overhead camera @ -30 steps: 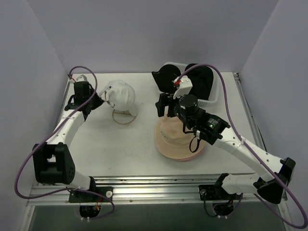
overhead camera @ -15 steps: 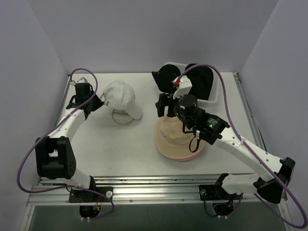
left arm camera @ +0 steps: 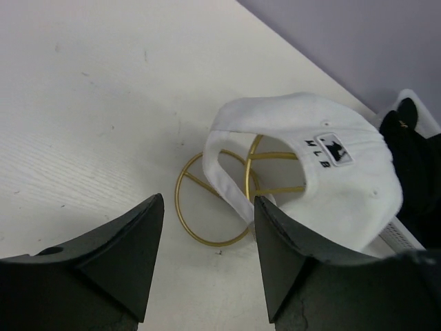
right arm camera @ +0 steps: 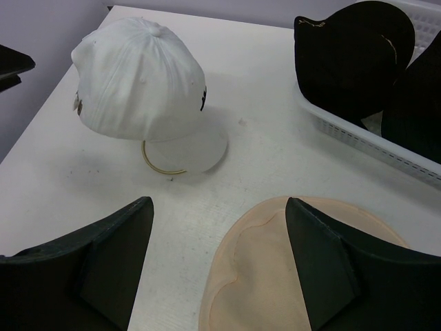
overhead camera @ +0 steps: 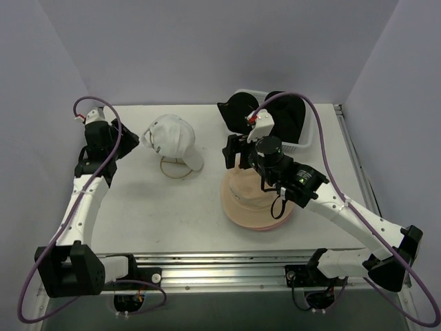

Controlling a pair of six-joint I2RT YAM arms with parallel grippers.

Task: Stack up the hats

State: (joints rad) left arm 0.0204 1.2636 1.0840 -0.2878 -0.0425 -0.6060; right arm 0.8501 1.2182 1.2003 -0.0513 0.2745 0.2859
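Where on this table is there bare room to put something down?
The widest bare patch of table lies near the front, between the left arm, the white cap and the tan hat. The far right is crowded: basket of black hats, right arm.

soft cloth, thin wire and hard plastic on a pale board

shows matt white woven cloth on the white cap, with stitched seams and a small black sewn patch. gives a smooth, faintly shiny metal look to the thin gold wire frame. reads as soft, slightly fuzzy matt fabric on the tan hat, and as dull, light-swallowing cloth on the black hats. looks like smooth moulded plastic mesh on the white basket. presents a matt white table with fine wood-like grain and small scuffs, and brushed bare metal on the rail.
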